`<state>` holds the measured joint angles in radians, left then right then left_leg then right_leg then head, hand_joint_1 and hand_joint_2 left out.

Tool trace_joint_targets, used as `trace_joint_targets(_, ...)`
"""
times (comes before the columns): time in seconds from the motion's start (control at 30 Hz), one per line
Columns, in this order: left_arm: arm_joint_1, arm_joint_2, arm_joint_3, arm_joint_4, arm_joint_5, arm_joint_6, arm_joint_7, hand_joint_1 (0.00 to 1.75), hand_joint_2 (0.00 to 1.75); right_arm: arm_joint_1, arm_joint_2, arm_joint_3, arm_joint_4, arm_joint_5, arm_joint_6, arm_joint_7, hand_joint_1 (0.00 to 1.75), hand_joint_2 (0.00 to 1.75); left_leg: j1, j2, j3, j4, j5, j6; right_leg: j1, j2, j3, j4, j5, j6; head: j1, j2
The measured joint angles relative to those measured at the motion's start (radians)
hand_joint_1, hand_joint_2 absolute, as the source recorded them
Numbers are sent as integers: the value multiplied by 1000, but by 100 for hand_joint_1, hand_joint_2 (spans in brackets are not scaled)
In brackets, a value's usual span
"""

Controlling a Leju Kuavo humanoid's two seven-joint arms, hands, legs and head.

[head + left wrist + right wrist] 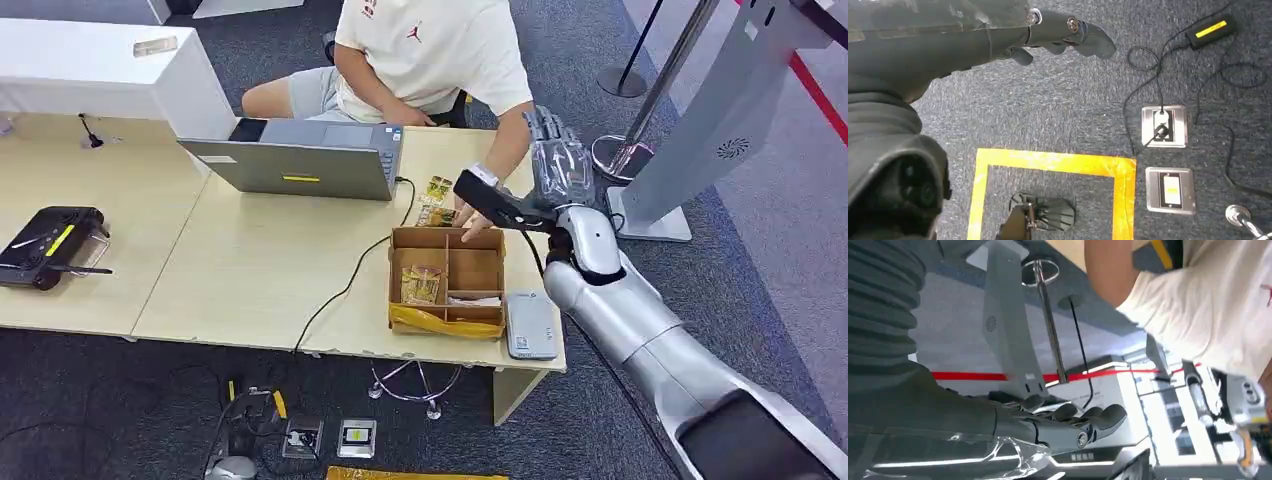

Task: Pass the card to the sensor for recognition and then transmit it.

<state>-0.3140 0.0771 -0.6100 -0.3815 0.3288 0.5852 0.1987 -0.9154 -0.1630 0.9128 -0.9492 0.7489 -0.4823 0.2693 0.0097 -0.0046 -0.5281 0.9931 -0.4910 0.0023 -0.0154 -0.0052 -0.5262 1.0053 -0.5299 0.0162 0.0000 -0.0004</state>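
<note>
My right hand (560,160) is raised beside the table's right end, fingers apart and pointing up, holding nothing; its fingers (1088,420) show bare in the right wrist view. A cardboard box (447,320) with compartments stands on the table, with patterned cards (421,285) in its left compartment. More cards (436,190) lie on the table behind the box. A grey card sensor (530,325) lies right of the box by the front edge. A person's hand (472,217) reaches to the box's back rim. My left hand (1068,32) hangs over the carpet, holding nothing.
A person in a white shirt (430,50) sits behind the table. An open laptop (300,165) stands left of the box, its cable (350,285) running over the front edge. A black controller (50,245) lies far left. A grey stand (700,130) rises to my right.
</note>
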Motion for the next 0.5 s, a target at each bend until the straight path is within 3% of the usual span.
trace_joint_targets(0.1, 5, 0, 0, 1, 1, 10, -3, 0, 0, 63, -55, -33, -79, 90, -56, 27, 0, 175, 0, 0, 0, 0, 0, 0, 0, 0, 0, 0, 0, 0, 0, 0)
trace_joint_targets(0.23, 19, 2, 1, 1, 26, 39, -20, 0, 0, 210, -154, -106, -202, 348, -163, 124, 0, 175, 0, 0, 0, 1, 0, 0, 0, 0, 0, -1, 0, 0, 0, 0)
trace_joint_targets(0.33, 37, 5, 3, 1, 51, 58, -42, 0, 0, 307, -226, -183, -273, 442, -209, 172, 0, 175, 0, 0, 0, 1, -1, 1, 0, 0, 0, -1, 0, 0, 0, 0)
trace_joint_targets(0.4, 46, 7, 6, 1, 72, 71, -60, 0, 0, 374, -256, -243, -315, 495, -212, 182, 0, 175, 0, 0, 0, 1, -1, 1, 0, 0, 0, -1, 0, 0, 0, 0)
trace_joint_targets(0.5, 59, 8, 15, 1, 103, 87, -84, 0, 0, 467, -277, -385, -390, 556, -212, 145, 0, 175, 0, 0, 0, 1, -1, 0, 0, 0, 0, -1, 0, 0, -1, 0)
